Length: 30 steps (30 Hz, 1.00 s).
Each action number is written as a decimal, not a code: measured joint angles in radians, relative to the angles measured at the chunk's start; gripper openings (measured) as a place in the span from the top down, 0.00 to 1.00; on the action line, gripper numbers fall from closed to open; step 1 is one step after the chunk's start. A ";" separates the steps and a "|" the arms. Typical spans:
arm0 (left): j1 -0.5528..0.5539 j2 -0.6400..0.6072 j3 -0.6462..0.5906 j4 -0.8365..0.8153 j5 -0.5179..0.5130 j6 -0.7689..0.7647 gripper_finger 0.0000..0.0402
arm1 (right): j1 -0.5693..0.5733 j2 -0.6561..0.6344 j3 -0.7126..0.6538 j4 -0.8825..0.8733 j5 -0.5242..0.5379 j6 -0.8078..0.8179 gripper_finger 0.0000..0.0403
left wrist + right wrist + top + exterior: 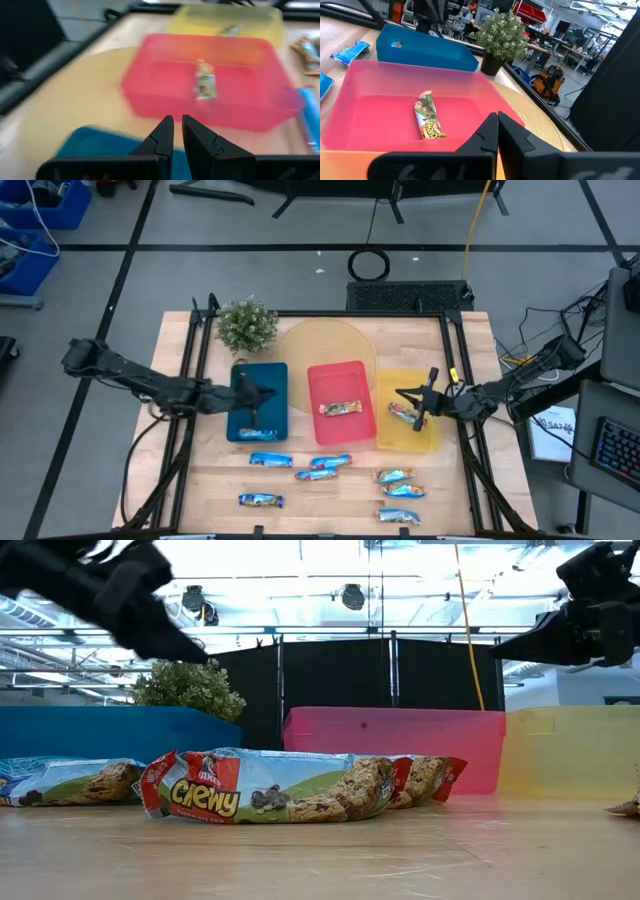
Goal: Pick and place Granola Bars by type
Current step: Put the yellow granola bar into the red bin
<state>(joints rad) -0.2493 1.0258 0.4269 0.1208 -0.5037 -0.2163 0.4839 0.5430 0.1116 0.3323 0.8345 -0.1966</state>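
High view: seven foil-wrapped granola bars (330, 463) lie loose on the table (470, 350), one each in the red tray (340, 385) and yellow tray (432, 442). One wrapper reads "Chewy." Left gripper (262, 395), nearly closed, and right gripper (412, 395), closed, hold nothing.

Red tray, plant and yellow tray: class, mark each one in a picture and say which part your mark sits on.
Red tray (318, 377): high view, bare floor near its far rim.
Plant (504, 29): right wrist view, middle of its foliage.
Yellow tray (428, 438): high view, bare floor by its near corner.
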 joint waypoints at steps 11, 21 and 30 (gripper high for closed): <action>-0.080 0.670 0.736 -0.301 0.194 0.026 0.88 | 0.000 -0.002 0.000 0.009 0.000 0.064 1.00; -0.154 1.075 1.300 -0.329 0.413 0.186 0.88 | 0.000 -0.006 0.000 0.014 0.002 0.048 1.00; -0.140 1.345 1.578 -0.436 0.468 0.222 0.66 | 0.001 -0.006 0.000 -0.003 -0.001 0.037 1.00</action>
<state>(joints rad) -0.3897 2.3709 2.0048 -0.3149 -0.0354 0.0057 0.4850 0.5365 0.1112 0.3290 0.8337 -0.1593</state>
